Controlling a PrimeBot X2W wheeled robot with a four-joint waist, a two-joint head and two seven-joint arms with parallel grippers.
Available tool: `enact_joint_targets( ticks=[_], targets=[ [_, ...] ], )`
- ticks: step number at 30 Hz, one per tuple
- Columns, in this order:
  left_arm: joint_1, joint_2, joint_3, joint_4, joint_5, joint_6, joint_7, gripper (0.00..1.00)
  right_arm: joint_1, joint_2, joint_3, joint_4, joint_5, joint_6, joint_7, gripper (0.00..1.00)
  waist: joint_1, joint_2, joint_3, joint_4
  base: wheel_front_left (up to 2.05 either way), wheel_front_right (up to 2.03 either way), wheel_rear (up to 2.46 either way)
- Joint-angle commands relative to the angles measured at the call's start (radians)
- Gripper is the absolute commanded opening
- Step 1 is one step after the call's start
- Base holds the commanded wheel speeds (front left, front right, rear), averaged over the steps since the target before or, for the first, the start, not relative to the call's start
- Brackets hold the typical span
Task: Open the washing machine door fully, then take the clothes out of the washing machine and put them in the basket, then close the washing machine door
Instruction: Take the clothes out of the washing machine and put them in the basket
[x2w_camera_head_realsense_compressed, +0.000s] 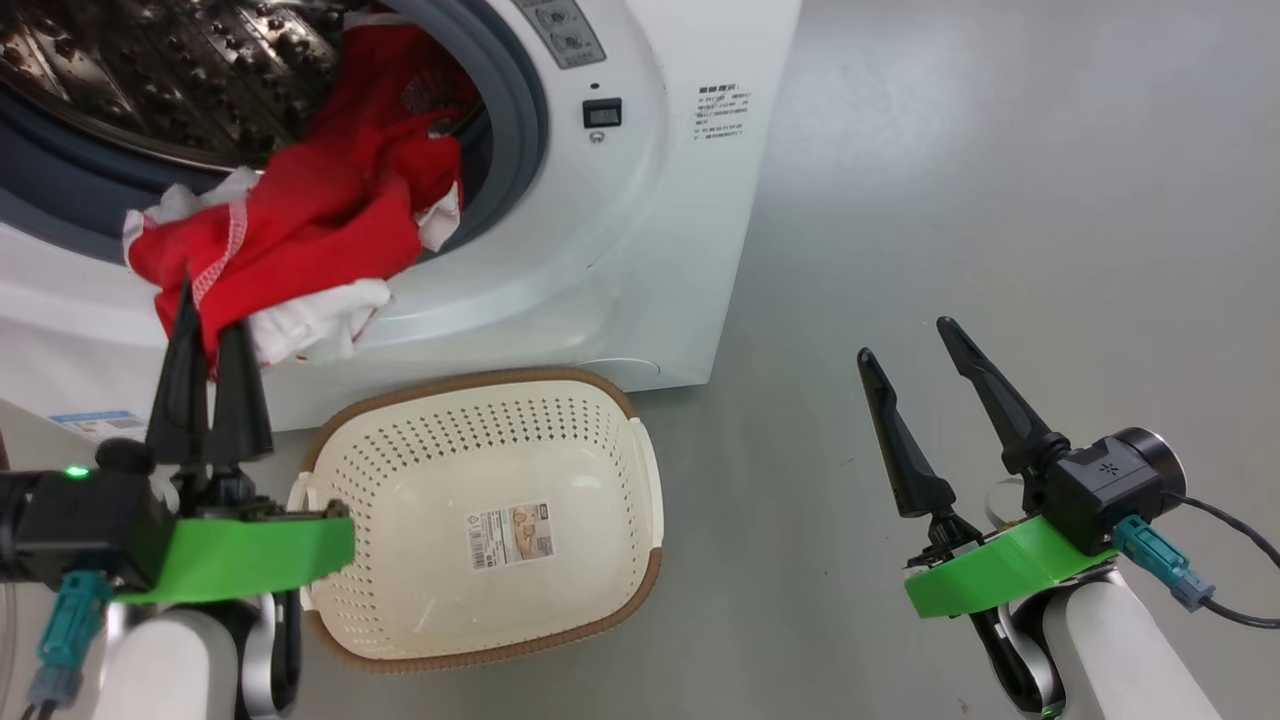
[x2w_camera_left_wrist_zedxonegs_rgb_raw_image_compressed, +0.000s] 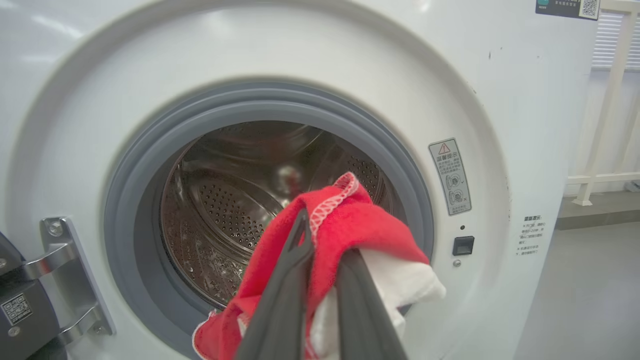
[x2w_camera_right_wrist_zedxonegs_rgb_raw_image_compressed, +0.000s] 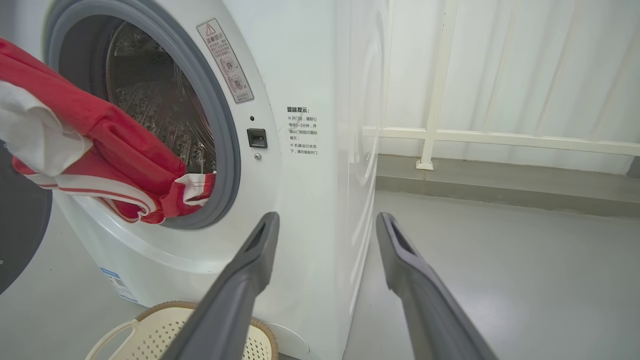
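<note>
The right gripper (x2w_camera_head_realsense_compressed: 905, 340) hangs over the grey floor (x2w_camera_head_realsense_compressed: 1000, 150) with its fingers spread and holding nothing, well apart from the basket (x2w_camera_head_realsense_compressed: 420, 450). The left gripper (x2w_camera_head_realsense_compressed: 210, 310) is clenched on the clothes (x2w_camera_head_realsense_compressed: 320, 200), off to the left of the basket. The clothes trail out over the grey seal (x2w_camera_left_wrist_zedxonegs_rgb_raw_image_compressed: 150, 150) of the washing machine (x2w_camera_head_realsense_compressed: 640, 200). Its door (x2w_camera_left_wrist_zedxonegs_rgb_raw_image_compressed: 15, 305) stands swung aside.

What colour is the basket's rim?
Brown; the basket rim shows best in the head view.

A smooth grey floor (x2w_camera_head_realsense_compressed: 1000, 150) reflects soft light and meets a white railing (x2w_camera_right_wrist_zedxonegs_rgb_raw_image_compressed: 500, 136).
</note>
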Motion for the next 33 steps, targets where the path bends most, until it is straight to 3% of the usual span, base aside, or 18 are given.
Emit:
enact_joint_targets(
  ticks=[1,14,20,33],
  targets=[
    [0.016,0.010,0.023,-0.049,-0.004,0.007,0.006,0.00,0.004,0.002,0.018,-0.023,0.012,0.000,-0.006,1.00,0.0000,0.0000,0.003,-0.001,0.00,0.00,0.00],
    [0.088,-0.030,-0.057,-0.017,-0.045,0.017,0.031,0.00,-0.015,0.002,0.016,-0.027,0.020,0.000,-0.006,1.00,0.0000,0.0000,0.037,-0.011,0.00,0.00,0.00],
    [0.068,-0.037,-0.077,0.125,-0.074,0.009,0.024,0.00,-0.025,0.002,0.020,-0.024,0.025,0.000,-0.006,1.00,0.0000,0.0000,0.051,-0.019,0.00,0.00,0.00],
    [-0.033,-0.049,-0.126,0.530,-0.193,-0.063,0.002,0.00,-0.046,0.002,0.027,-0.033,0.035,0.000,-0.006,1.00,0.0000,0.0000,0.105,-0.044,0.00,0.00,0.00]
  ],
)
